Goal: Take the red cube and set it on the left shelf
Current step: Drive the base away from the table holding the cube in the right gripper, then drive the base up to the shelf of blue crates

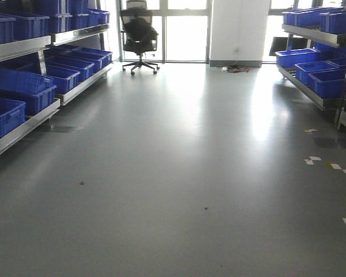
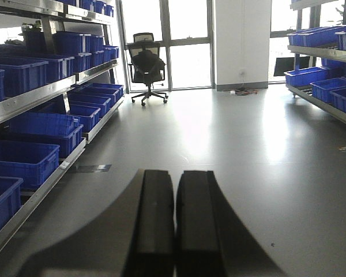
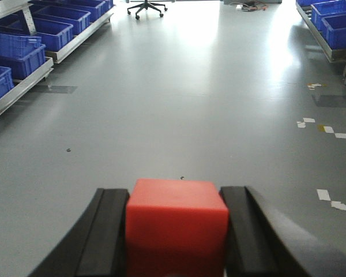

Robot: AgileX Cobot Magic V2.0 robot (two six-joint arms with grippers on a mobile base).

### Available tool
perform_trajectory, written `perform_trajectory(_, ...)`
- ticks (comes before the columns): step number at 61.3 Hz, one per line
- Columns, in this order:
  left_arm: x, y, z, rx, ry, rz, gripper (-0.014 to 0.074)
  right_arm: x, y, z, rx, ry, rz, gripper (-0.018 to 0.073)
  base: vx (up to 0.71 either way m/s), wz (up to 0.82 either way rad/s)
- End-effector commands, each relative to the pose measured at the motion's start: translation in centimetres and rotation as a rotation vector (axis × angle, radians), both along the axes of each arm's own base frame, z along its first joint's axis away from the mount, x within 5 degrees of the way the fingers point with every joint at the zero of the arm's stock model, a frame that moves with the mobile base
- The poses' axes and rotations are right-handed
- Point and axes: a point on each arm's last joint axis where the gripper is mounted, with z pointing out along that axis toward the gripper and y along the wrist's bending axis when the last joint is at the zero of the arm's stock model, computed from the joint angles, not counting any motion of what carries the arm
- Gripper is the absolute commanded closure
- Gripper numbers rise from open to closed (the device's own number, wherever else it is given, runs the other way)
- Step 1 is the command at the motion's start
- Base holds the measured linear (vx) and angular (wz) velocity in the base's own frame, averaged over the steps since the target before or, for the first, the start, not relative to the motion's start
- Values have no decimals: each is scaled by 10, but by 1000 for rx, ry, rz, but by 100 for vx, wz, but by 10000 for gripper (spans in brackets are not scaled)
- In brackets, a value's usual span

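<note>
Left gripper [image 2: 175, 184] is pointing forward, roughly level, its two fingers [image 2: 155, 219] nearly together with a narrow gap showing. Right gripper [image 3: 176, 195] is pointing forward, angling slightly toward the floor, its fingers [image 3: 109, 231] clamping the cube [image 3: 177, 234] from both sides.

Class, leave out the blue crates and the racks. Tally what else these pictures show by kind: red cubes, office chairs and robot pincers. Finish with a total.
Red cube: 1
Office chair: 1
Pincers: 2 (left pincer, nearly shut and empty; right pincer, shut on the cube)
Total: 4
</note>
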Motion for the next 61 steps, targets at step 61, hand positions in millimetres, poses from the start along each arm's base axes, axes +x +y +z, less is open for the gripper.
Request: perform_trajectory(61, 1, 0, 0, -10, -53, 4, 491, 2, -1, 15, -12, -90, -9, 506, 36, 2)
